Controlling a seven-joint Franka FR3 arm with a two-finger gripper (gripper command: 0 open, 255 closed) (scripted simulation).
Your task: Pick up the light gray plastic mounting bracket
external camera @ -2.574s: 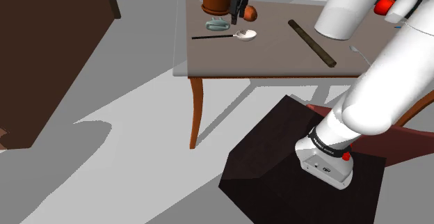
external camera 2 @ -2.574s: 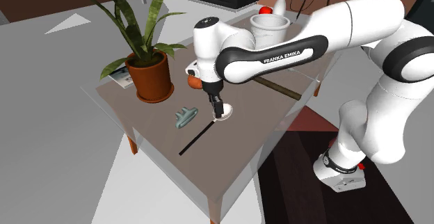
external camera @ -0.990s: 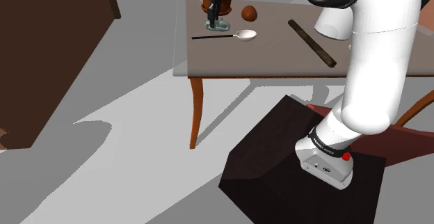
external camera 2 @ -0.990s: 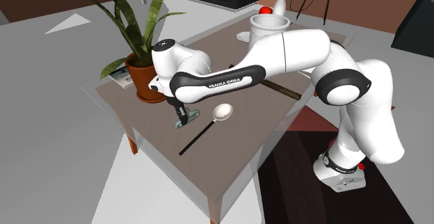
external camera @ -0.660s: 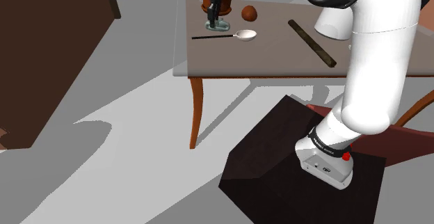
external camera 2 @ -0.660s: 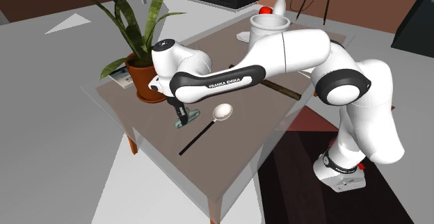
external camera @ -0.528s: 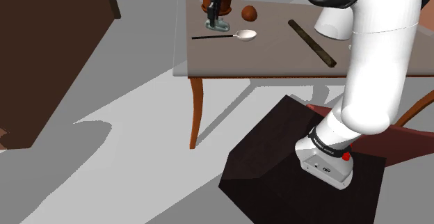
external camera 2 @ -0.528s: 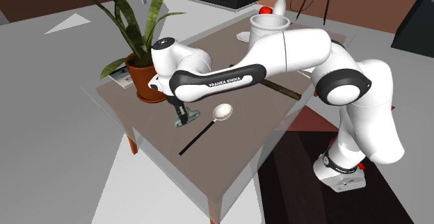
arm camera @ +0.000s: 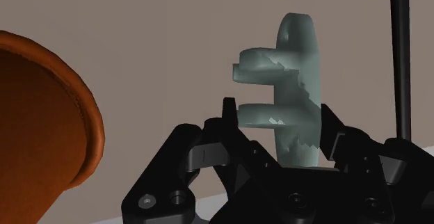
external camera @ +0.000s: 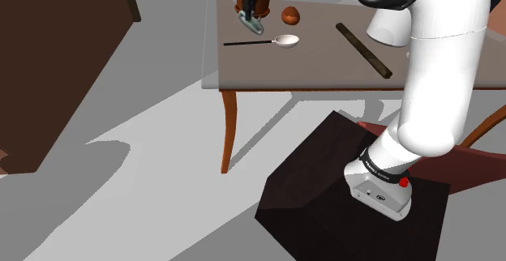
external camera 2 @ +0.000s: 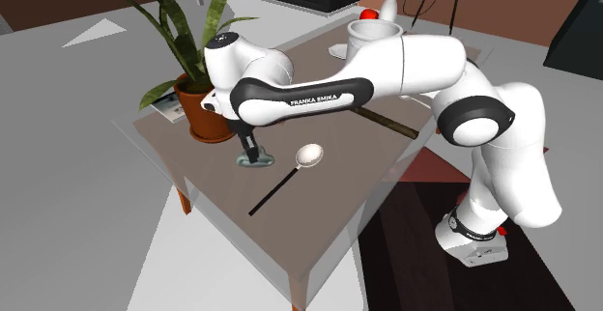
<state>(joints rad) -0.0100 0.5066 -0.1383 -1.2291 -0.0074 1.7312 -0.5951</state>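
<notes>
The mounting bracket [arm camera: 293, 76] is a pale grey-green piece with two short prongs. My black gripper [arm camera: 278, 117] is shut on it, one finger on each side of its flat body. In the shoulder view the bracket [external camera: 255, 26] hangs tilted under the gripper [external camera: 250, 14] at the table's far left, beside the terracotta pot. In the second exterior view the gripper [external camera 2: 249, 151] holds the bracket [external camera 2: 255, 161] just over the tabletop [external camera 2: 319, 212], in front of the pot.
A terracotta pot [external camera 2: 208, 108] with a tall green plant stands close beside the gripper. A white spoon with a black handle [external camera 2: 305, 155] lies next to the bracket. Farther along are a brown ball [external camera: 290, 14], a dark stick [external camera: 363, 50] and a white bucket [external camera 2: 375, 37].
The fingers have closed on the bracket. The hand has risen a little and the bracket has tipped up off the table with it.
</notes>
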